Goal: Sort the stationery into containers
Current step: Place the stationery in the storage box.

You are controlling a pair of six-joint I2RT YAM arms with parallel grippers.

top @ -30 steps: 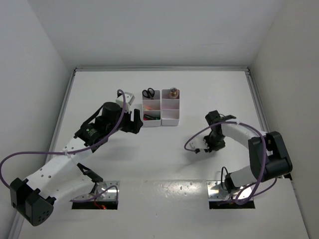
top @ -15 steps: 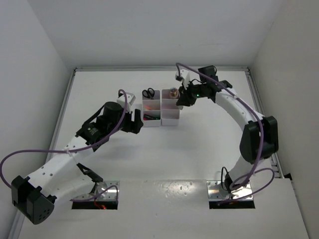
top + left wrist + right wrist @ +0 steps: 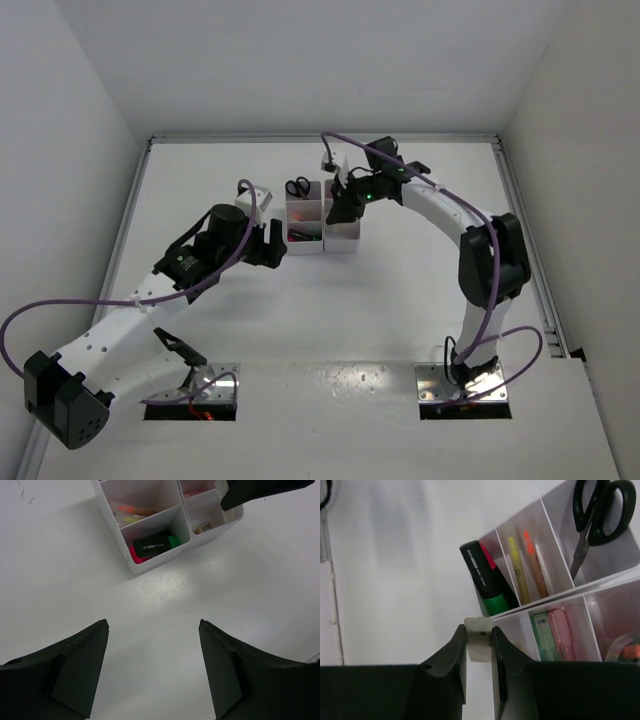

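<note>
Two white organiser boxes stand side by side at the table's middle back, the left box (image 3: 303,248) and the right box (image 3: 345,240). My right gripper (image 3: 338,208) hovers over the right box's near end. In the right wrist view it (image 3: 479,631) is shut on a small beige block (image 3: 478,651). The left box (image 3: 554,535) holds a green highlighter (image 3: 481,575), yellow and orange sticks (image 3: 517,570) and black scissors (image 3: 595,517). The right box (image 3: 516,630) holds a green item (image 3: 542,636) and a pink one (image 3: 560,635). My left gripper (image 3: 277,245) is open and empty beside the left box.
In the left wrist view my open left gripper (image 3: 152,626) hangs over bare table in front of the left box (image 3: 150,563), with the highlighters (image 3: 155,545) in its near compartment. White walls enclose the table on three sides.
My right arm swung from the right side of the table up to the boxes, then left over the right box. The left arm has stayed in place.
</note>
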